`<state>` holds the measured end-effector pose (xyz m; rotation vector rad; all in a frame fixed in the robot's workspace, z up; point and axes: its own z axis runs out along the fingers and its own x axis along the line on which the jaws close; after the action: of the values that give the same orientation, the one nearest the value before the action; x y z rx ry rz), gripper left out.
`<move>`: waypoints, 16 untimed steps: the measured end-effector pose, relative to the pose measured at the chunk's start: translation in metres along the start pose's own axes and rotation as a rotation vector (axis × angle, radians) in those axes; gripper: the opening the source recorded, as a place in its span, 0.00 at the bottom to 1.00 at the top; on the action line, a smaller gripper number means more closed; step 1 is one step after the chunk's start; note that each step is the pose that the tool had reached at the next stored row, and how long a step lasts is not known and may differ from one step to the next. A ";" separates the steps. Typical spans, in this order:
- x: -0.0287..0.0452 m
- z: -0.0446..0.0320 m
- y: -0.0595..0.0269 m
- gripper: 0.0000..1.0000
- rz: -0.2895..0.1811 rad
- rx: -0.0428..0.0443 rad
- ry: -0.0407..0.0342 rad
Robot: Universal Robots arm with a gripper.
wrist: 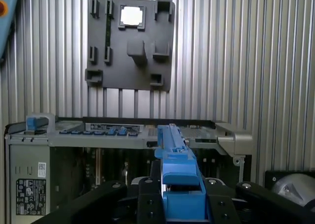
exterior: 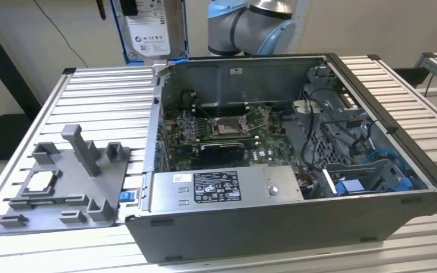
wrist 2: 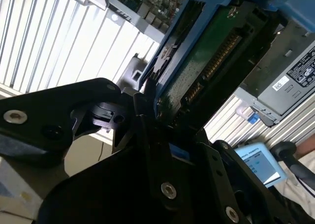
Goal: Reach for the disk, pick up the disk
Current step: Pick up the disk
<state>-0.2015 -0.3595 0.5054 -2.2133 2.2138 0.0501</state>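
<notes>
The disk (exterior: 155, 33) hangs upright in the air behind the back corner of the open computer case, on the exterior view's left. Its white label and blue frame face the exterior camera. My gripper (exterior: 131, 7) holds it from above, shut on it. In the second wrist view the disk (wrist 2: 206, 61) shows its green circuit board and blue frame, clamped between my black fingers (wrist 2: 142, 111). In the first wrist view the disk (wrist: 176, 175) is seen edge-on, a blue strip standing between the fingers (wrist: 147, 204).
The open computer case (exterior: 279, 227) stands on the slatted metal table (exterior: 104, 91), with a grey power-supply box (exterior: 218, 187) at its front. A grey fixture plate (exterior: 66, 182) holding a small silver chip (exterior: 40, 181) lies on the exterior view's left. The arm's base (exterior: 249, 23) rises behind the case.
</notes>
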 end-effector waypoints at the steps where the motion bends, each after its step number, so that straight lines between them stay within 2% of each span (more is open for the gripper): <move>1: 0.0000 0.0000 -0.0029 0.00 0.000 0.0000 0.0000; 16: 0.0000 -0.0008 -0.0535 0.00 0.000 0.0000 0.0000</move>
<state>-0.1480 -0.3595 0.5054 -2.2133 2.2139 0.0502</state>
